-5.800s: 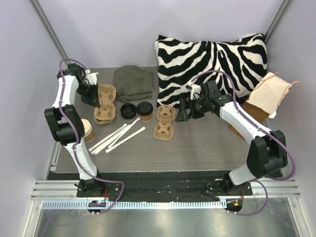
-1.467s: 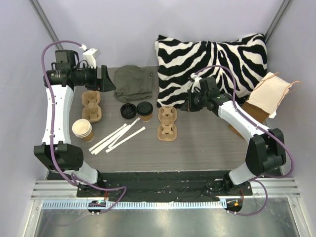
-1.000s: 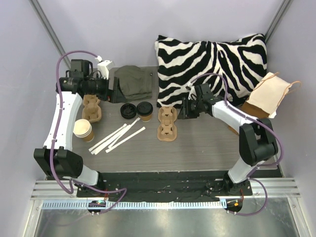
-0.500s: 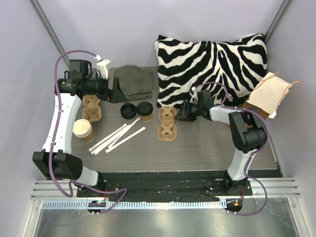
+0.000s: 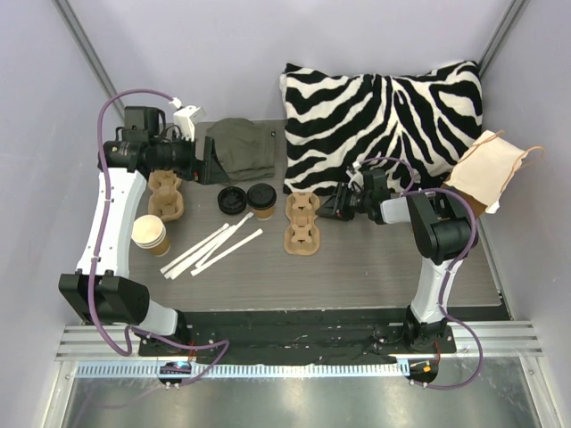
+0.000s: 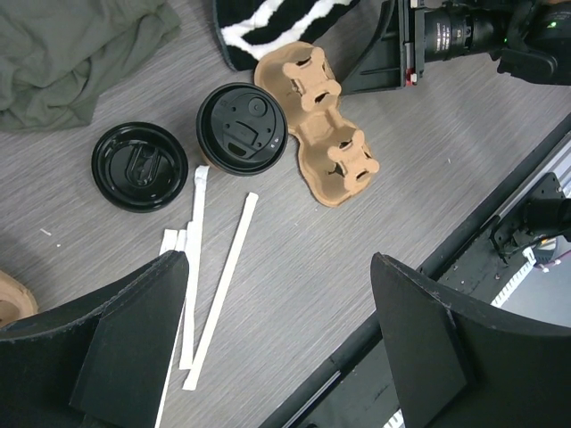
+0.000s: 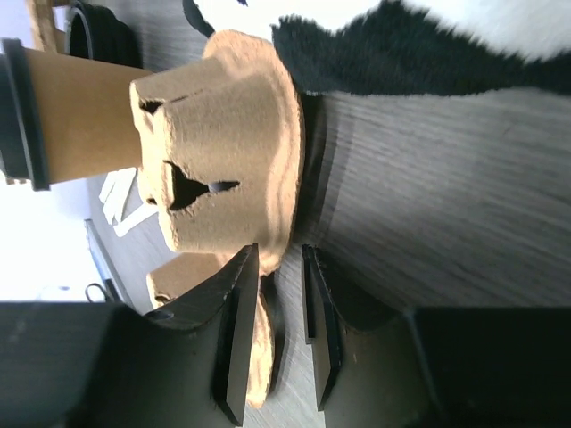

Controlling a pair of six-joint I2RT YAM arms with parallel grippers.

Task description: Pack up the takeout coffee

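Note:
A stack of empty tan cups with pale rims and no lid stands at the table's left. The takeout coffee, a cup with a black lid (image 5: pixel 261 199) (image 6: pixel 242 128) (image 7: pixel 80 111), stands mid-table, next to a loose black lid (image 5: pixel 231 200) (image 6: pixel 139 166). My right gripper (image 5: pixel 330 205) (image 7: pixel 278 254) lies low beside a pulp carrier (image 5: pixel 301 223) (image 6: pixel 318 119) (image 7: pixel 223 134). Its jaws stand narrowly apart, with the carrier's rim between them and a gap still showing. My left gripper (image 5: pixel 210 160) (image 6: pixel 278 259) hangs high over the table, wide open and empty.
Another pulp carrier (image 5: pixel 166 194) lies at the left, behind the open cups. White paper strips (image 5: pixel 214 247) (image 6: pixel 219 303) lie in front of the lids. An olive cloth (image 5: pixel 241 149), a zebra pillow (image 5: pixel 384 116) and a paper bag (image 5: pixel 486 169) line the back and right.
My right arm has folded in, its elbow swinging towards the carrier while the gripper came down low at the carrier's right side. The left arm has barely moved over the last second.

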